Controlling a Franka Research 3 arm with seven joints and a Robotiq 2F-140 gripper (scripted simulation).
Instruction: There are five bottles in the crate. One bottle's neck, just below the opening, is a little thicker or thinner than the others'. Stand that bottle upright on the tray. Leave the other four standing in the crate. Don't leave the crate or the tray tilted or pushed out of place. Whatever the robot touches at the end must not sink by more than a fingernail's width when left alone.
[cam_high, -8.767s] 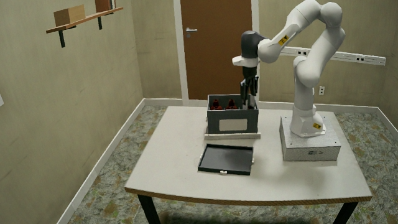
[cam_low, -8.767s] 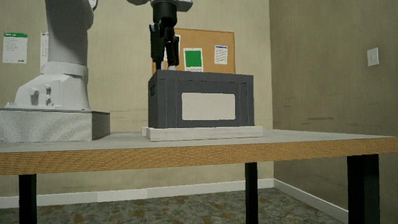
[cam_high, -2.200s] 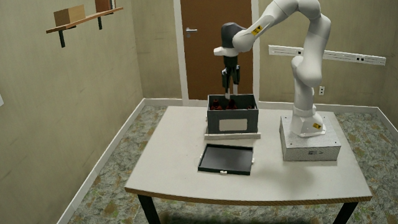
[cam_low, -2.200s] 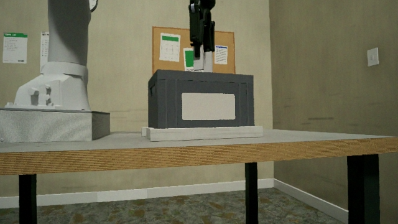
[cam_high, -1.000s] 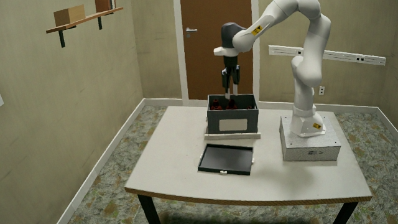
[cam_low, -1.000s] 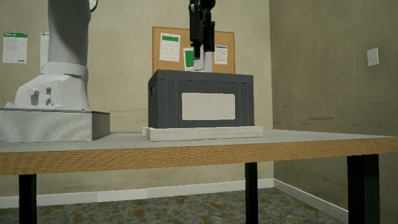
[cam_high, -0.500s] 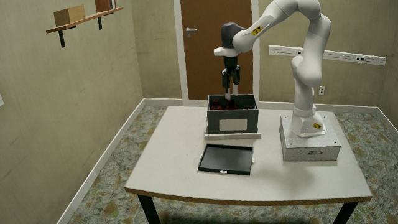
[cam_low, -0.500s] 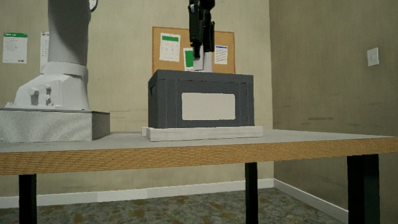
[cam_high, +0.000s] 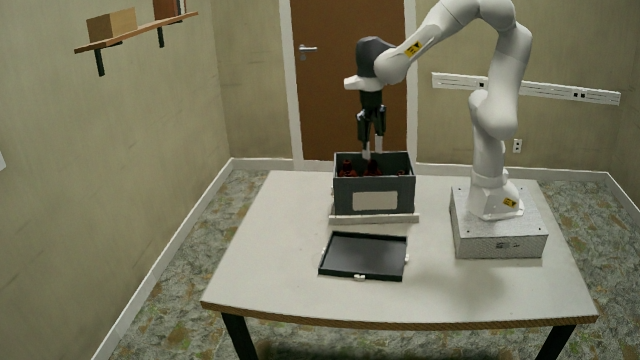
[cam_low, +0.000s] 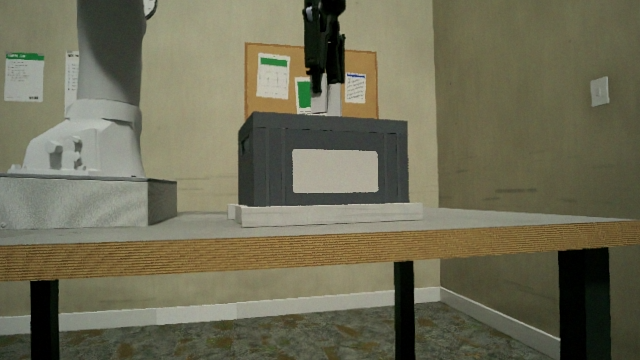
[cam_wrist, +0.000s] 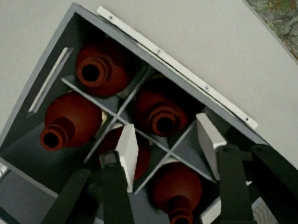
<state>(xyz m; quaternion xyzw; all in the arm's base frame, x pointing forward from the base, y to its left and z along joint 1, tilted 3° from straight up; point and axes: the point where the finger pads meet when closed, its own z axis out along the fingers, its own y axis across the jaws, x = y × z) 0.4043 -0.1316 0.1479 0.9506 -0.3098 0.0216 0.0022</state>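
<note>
Tray (cam_high: 364, 254) lies flat in front of the crate (cam_high: 341, 196) (cam_low: 270, 165) (cam_wrist: 37, 55). In wrist view, left to right, two bottles (cam_wrist: 102, 70) (cam_wrist: 75, 117) stand in the crate left of the tool (cam_high: 372, 146) (cam_low: 326, 104) (cam_wrist: 166, 132); three more (cam_wrist: 141, 159) (cam_wrist: 162, 107) (cam_wrist: 177, 187) stand under or near its fingers, which are partly open, holding nothing. Which has the odd neck, I cannot tell.

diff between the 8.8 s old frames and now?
The gripper moved across the crate, in the top view leftward from its right end to near the middle. Whether it took or released anything: can't tell. Crate and tray look unmoved; the tray still carries no bottle.
</note>
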